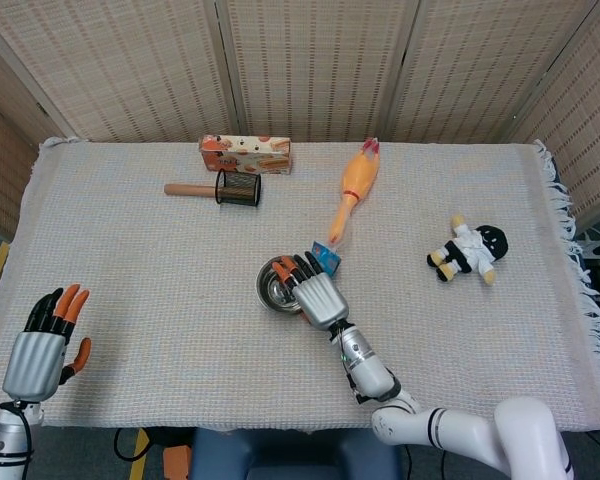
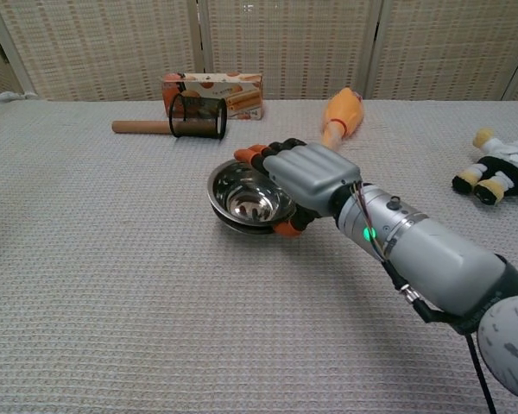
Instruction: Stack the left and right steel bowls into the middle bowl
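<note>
Steel on steel: the shiny round steel bowl (image 2: pixel 246 197) gripped at its rim by the right hand (image 2: pixel 304 177) sits in or just over the middle steel bowl (image 2: pixel 252 226), a little tilted, near the middle of the woven grey table (image 2: pixel 112 285). If the fingers open before it seats level, it may rock out or skid the lower bowl toward the small blue packet (image 1: pixel 327 259) just behind. The left hand (image 1: pixel 42 349), far left of the bowls, hangs spread and empty.
</note>
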Available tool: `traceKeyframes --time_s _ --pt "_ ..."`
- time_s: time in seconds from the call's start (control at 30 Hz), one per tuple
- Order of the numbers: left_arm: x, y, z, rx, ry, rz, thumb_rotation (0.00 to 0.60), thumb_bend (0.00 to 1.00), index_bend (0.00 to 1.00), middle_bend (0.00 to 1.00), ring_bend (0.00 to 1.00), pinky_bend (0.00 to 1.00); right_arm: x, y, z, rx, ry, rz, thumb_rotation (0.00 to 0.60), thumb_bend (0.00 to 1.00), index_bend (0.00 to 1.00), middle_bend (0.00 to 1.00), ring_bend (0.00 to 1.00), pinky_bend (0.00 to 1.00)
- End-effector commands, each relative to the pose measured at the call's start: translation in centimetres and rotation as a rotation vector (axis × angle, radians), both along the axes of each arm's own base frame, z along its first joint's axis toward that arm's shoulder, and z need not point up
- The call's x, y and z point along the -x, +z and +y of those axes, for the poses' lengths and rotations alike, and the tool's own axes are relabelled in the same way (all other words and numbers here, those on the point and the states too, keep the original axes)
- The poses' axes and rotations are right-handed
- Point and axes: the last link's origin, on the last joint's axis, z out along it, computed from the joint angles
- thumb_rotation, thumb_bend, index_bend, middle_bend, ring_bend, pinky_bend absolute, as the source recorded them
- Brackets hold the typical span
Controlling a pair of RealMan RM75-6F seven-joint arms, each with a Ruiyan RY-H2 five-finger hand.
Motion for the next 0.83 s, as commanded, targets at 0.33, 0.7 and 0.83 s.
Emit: traceKeyframes --time_s 0.33,0.7,0.83 --pt "-0.3 -0.6 -0.3 0.005 -0.002 0.035 0.600 0.48 0.00 0.00 0.00 0.11 6.2 13.2 5.2 0.175 -0.080 -0.043 0.600 0.08 0.00 0.00 0.00 0.00" --pt "0.1 0.0 -1.1 0.058 0.052 0.096 0.600 0.48 0.00 0.00 0.00 0.11 18.4 20.3 14.3 0.421 -0.383 0.049 0.600 0.08 0.00 0.00 0.00 0.00" --pt "0.0 -0.1 -0.8 0.080 0.076 0.118 0.600 0.48 0.00 0.00 0.00 0.11 19.1 21.1 14.8 0.410 -0.393 0.007 0.600 0.09 0.00 0.00 0.00 0.00"
